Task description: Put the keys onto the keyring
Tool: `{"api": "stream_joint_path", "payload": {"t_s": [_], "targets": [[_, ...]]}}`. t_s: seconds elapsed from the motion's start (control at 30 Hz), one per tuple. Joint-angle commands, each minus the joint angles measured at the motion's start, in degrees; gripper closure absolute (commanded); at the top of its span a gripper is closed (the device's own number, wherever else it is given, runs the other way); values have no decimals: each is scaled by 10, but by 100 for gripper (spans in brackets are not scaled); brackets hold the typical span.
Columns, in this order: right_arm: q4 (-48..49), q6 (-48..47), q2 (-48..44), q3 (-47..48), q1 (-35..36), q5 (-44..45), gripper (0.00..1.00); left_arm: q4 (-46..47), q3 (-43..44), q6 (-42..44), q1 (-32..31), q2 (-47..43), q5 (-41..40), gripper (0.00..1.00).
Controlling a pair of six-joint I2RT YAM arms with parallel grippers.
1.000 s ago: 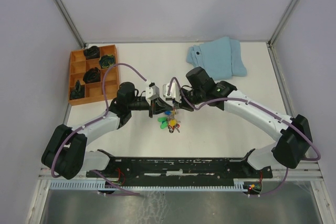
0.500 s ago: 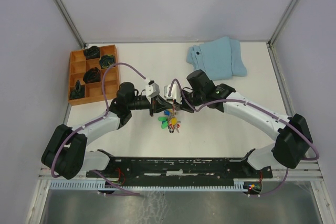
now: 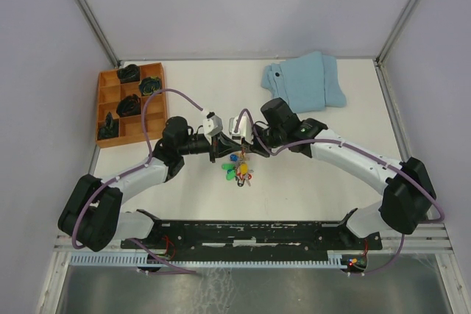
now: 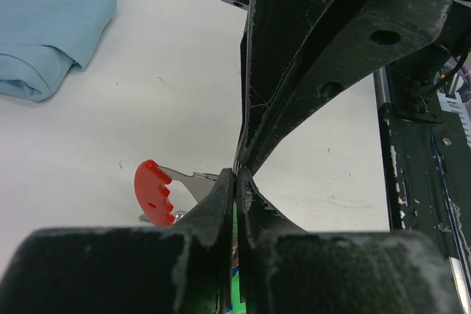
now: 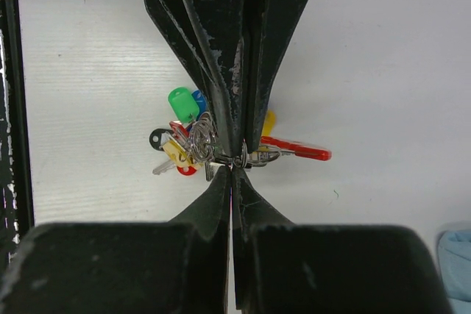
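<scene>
The keys [image 3: 237, 173] hang in a bunch of green, blue, yellow and red heads at the table's middle. They also show in the right wrist view [image 5: 184, 134]. The keyring [image 5: 294, 151], a red piece on a grey wire loop, sticks out to their right. It also shows in the left wrist view [image 4: 154, 193]. My left gripper [image 3: 229, 154] and right gripper [image 3: 244, 154] meet tip to tip just above the bunch. The left gripper [image 4: 235, 178] is shut at the keyring's metal. The right gripper [image 5: 234, 169] is shut on the bunch's wire rings.
An orange compartment tray [image 3: 110, 104] with dark lumps stands at the back left. A folded light-blue cloth [image 3: 305, 82] lies at the back right; it also shows in the left wrist view [image 4: 44, 20]. A black rail [image 3: 250, 233] runs along the near edge.
Both wrists have shifted slightly, drawing a little closer together. The bunch of keys stays in the same spot under the fingertips.
</scene>
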Motion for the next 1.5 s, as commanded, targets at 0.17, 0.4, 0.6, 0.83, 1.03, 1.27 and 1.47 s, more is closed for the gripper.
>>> {"api": "stream_joint_path", "payload": {"t_s": [0.17,0.4,0.6,0.83,1.03,1.27,1.47], "targets": [[-63,-40,-22,68,2,11,99,19,7,34,5,-21,3,76],[-99,-55,-14,98,2,-18,99,14,8,45,6,-17,40,66],[-107,-60,-14,105,2,-33,99,6,14,53,5,-6,63,64],[-122,-68,-6,113,2,-54,99,-6,20,78,5,-2,73,62],[-125,-69,-4,115,3,-56,99,-14,27,95,0,5,95,61],[-128,-73,-2,115,4,-65,99,-14,38,102,-11,19,106,60],[-130,-75,-1,115,5,-72,99,-14,46,105,-22,34,109,61]]}}
